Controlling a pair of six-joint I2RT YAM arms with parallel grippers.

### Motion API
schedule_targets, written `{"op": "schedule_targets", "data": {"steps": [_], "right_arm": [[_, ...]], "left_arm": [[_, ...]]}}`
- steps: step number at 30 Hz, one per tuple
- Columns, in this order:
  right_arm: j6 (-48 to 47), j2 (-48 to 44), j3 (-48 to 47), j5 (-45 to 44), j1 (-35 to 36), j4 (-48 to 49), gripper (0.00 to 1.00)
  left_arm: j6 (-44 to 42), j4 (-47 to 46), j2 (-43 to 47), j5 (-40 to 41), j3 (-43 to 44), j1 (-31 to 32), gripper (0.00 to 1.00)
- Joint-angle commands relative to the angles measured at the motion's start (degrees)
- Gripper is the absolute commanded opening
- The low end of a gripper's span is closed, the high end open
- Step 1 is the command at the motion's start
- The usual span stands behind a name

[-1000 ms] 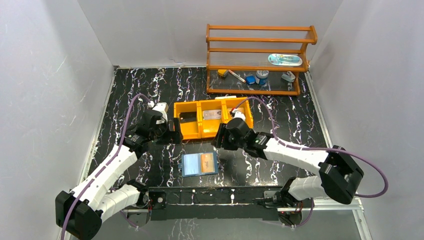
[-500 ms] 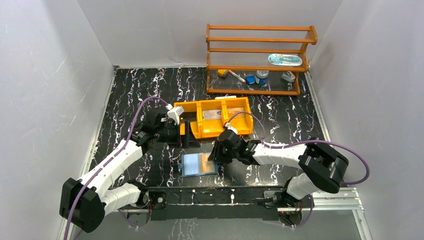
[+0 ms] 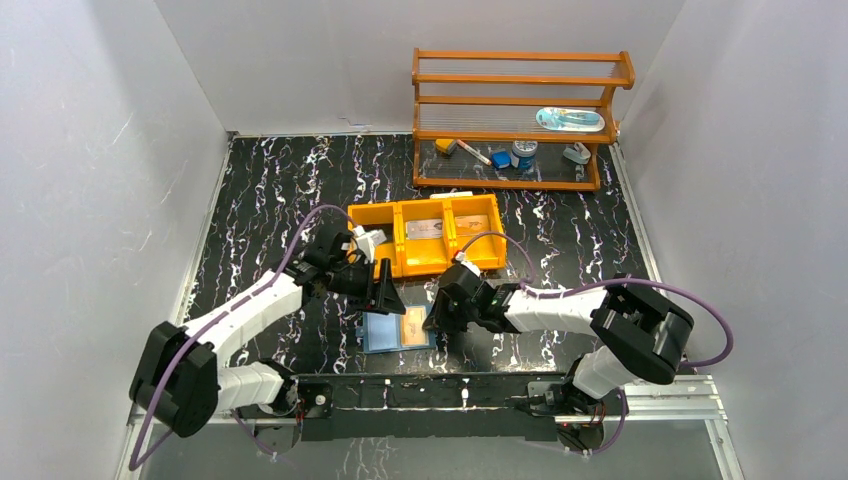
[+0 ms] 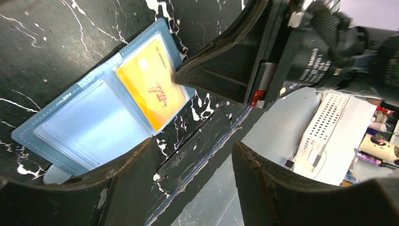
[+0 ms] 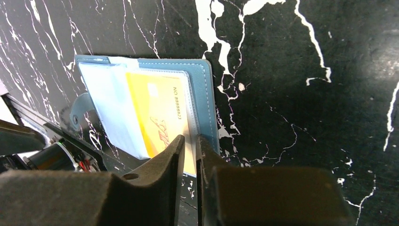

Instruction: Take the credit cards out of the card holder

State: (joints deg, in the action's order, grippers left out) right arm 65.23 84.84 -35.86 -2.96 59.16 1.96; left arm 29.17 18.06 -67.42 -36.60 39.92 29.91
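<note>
I see two grippers of mine, the left gripper (image 3: 385,298) and the right gripper (image 3: 437,318). One blue card holder (image 3: 378,332) has two leaves, and one orange card (image 3: 414,325) shows in it. One orange tray (image 3: 420,264) has three compartments. One wooden shelf rack (image 3: 520,100) has three tiers; its small items are too tiny to count.

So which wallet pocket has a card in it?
The wallet leaf nearest the right gripper: it shows the orange card; the other leaf looks empty.
</note>
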Motion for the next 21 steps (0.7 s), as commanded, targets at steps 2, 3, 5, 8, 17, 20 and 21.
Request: {"op": "schedule_targets", "data": {"steps": [2, 3, 5, 8, 17, 20, 21], "right_arm": [[2.2, -0.2, 1.4, -3.1, 0.0, -2.2, 0.22], [2.2, -0.1, 1.5, -3.4, 0.0, -2.2, 0.23], [2.2, 0.2, 1.5, -3.5, 0.0, -2.3, 0.23], [2.2, 0.5, 1.2, -3.1, 0.1, -2.4, 0.22], [3.6, 0.7, 2.8, -2.7, 0.0, -0.2, 0.22], [3.5, 1.5, 2.4, -2.1, 0.0, -0.3, 0.22], [3.6, 1.7, 2.5, -2.0, 0.0, 0.0, 0.22]], "left_arm": [[1.0, -0.5, -3.7, -0.6, 1.7, 3.2, 0.57], [1.6, -0.5, -4.4, 0.3, 1.8, 3.5, 0.56], [2.8, -0.5, -6.2, 2.1, 1.3, 3.7, 0.54], [4.7, -0.9, -8.0, 3.9, -0.1, 3.8, 0.52], [7.0, -7.6, -11.3, 2.7, -2.1, 4.6, 0.45], [7.6, -9.0, -13.9, 2.7, -2.7, 4.6, 0.43], [7.9, -8.8, -14.8, 3.0, -2.9, 4.7, 0.41]]}}
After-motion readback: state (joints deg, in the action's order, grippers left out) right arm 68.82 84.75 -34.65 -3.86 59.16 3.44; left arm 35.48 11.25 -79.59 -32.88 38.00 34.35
